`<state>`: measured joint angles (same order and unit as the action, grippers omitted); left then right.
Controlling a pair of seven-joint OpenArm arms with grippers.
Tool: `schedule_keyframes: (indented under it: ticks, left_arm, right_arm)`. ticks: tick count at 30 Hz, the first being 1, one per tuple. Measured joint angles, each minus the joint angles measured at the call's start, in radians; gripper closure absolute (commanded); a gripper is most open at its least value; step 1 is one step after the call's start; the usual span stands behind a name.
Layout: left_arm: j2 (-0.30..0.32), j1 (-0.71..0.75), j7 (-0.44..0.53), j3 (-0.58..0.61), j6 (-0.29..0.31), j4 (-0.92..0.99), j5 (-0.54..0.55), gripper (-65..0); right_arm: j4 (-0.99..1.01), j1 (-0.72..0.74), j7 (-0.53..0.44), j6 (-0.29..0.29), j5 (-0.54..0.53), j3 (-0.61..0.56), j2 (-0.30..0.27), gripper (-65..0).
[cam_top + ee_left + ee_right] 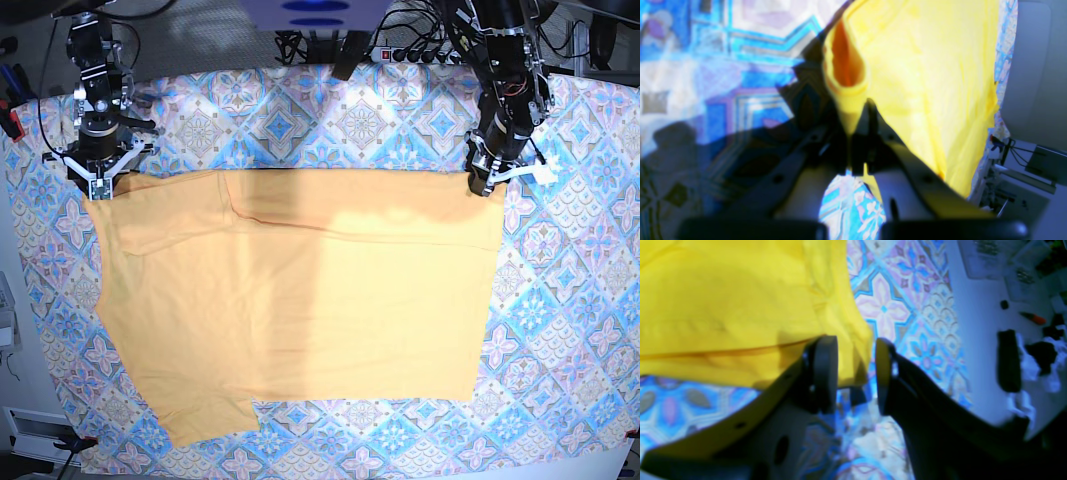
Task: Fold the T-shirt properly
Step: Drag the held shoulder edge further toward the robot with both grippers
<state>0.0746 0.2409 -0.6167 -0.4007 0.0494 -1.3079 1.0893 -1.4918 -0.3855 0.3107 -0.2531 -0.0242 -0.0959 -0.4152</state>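
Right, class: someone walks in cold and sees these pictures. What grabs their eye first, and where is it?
The big yellow-orange T-shirt spread flat across the middle of the blue patterned tablecloth. Next, the two arms at its far corners: the left gripper, on the base view's right, is shut on a corner of the cloth, while the right gripper stands open over the other corner.

You have a worktop (600, 300) covered by a blue-and-pink patterned tablecloth (330, 120) — and on that cloth the T-shirt (300, 300) lies spread flat, pale yellow-orange, one short sleeve (205, 415) toward the near edge.
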Motion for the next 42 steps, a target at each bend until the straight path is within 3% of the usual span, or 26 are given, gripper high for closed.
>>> schedule_keyframes:
  ticks: [6, 10, 14, 17, 19, 23, 25, 32, 42]
  left_arm:
    - [0.0, 0.0, 0.001, 0.0, 0.0, 0.0, 0.0, 0.0]
    - [0.0, 0.001, 0.0, 0.0, 0.0, 0.0, 0.0, 0.0]
    - [0.0, 0.001, 0.002, 0.0, 0.0, 0.0, 0.0, 0.0]
    - [0.0, 0.003, 0.0, 0.0, 0.0, 0.0, 0.0, 0.0]
    - [0.0, 0.003, 0.001, 0.0, 0.0, 0.0, 0.0, 0.0]
    - [0.0, 0.003, 0.003, 0.0, 0.0, 0.0, 0.0, 0.0]
    - [0.001, 0.003, 0.003, 0.0, 0.0, 0.0, 0.0, 0.0]
    - [0.001, 0.003, -0.001, 0.0, 0.004, 0.0, 0.001, 0.0]
    - [0.003, 0.003, 0.0, 0.0, 0.003, 0.0, 0.0, 0.0]
  right_arm:
    - [0.019, -0.001, 0.003, 0.009, -0.037, 0.014, 0.006, -18.8]
    - [0.012, -0.015, 0.002, 0.01, -0.333, 0.095, 0.01, -19.7]
    - [0.012, -0.028, 0.012, 0.066, -0.599, 0.166, 0.002, -23.7]
    - [0.01, -0.024, 0.078, 0.068, -0.707, 0.213, 0.002, -24.2]
    - [0.01, -0.022, 0.113, 0.101, -0.746, 0.237, 0.008, -24.3]
    - [0.01, -0.021, 0.159, 0.111, -0.85, 0.308, 0.051, -24.5]
    - [0.015, -0.012, 0.202, 0.115, -0.879, 0.321, 0.055, -24.5]
    - [0.105, 0.089, 0.285, 0.229, -0.955, 0.381, 0.119, -24.5]
    - [0.164, 0.119, 0.329, 0.235, -0.946, 0.456, 0.145, -24.5]
